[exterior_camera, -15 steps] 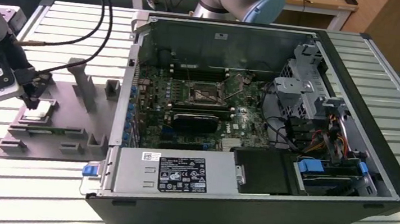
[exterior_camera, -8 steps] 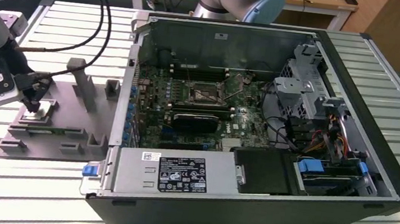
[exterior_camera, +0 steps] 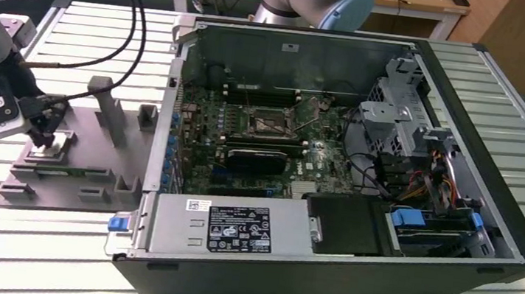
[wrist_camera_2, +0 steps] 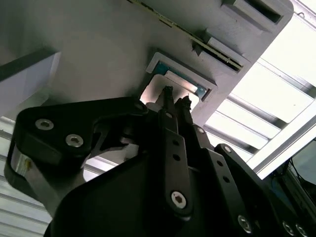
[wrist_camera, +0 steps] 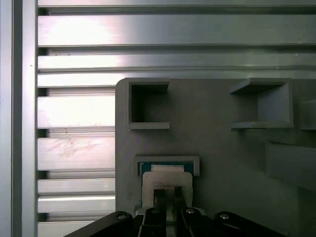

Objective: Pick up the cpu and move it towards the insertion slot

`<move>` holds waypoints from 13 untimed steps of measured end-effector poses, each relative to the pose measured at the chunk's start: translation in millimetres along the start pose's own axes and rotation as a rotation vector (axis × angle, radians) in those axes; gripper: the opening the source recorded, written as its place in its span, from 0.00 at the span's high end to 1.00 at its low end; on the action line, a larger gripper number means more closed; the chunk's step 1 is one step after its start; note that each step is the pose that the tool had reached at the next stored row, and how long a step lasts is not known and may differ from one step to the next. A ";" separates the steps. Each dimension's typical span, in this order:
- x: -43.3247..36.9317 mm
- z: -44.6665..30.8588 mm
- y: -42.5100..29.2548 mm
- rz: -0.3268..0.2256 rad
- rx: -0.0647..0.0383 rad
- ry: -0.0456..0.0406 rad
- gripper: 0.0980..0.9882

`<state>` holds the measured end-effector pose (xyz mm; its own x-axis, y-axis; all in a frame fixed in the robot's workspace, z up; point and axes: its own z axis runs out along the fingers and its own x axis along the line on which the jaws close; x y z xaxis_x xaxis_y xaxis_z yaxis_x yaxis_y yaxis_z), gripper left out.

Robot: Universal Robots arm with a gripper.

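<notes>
Looking down the wrist, I see the cpu [wrist_camera: 167, 178], a flat square with shiny silver top and pale rim, seated in the grey fixture [wrist_camera: 222, 158], with the gripper [wrist_camera: 168, 192] drawn together atop it.

Exterior view: even overhead light. The ribbed metal desk [exterior_camera: 108, 25] is bright, with soft sheen along its slats. The inside of the computer case [exterior_camera: 283, 60] is dimmer, shaded below its walls.

First wrist view: hard glare bands on the slats, washed near white. The grey fixture plate [wrist_camera: 217, 148] is matt, with dark shadow in its pockets.

Second wrist view: the gripper [wrist_camera_2: 177, 95] is a near-black backlit mass. The slats behind it are blown out. The cpu [wrist_camera_2: 152, 93] catches a pale glow.
</notes>
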<state>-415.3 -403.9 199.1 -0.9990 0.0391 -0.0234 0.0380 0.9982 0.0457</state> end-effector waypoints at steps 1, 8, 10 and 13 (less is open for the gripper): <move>0.0 0.0 0.0 0.000 0.000 0.0000 0.85; 0.0 0.1 0.0 0.000 0.000 0.0000 0.59; 0.0 0.1 0.0 0.000 0.000 0.0000 0.45; 0.0 0.1 0.0 0.000 0.000 0.0000 0.38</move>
<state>-415.3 -403.9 199.0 -0.9990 0.0391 -0.0234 0.0380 0.9982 0.0457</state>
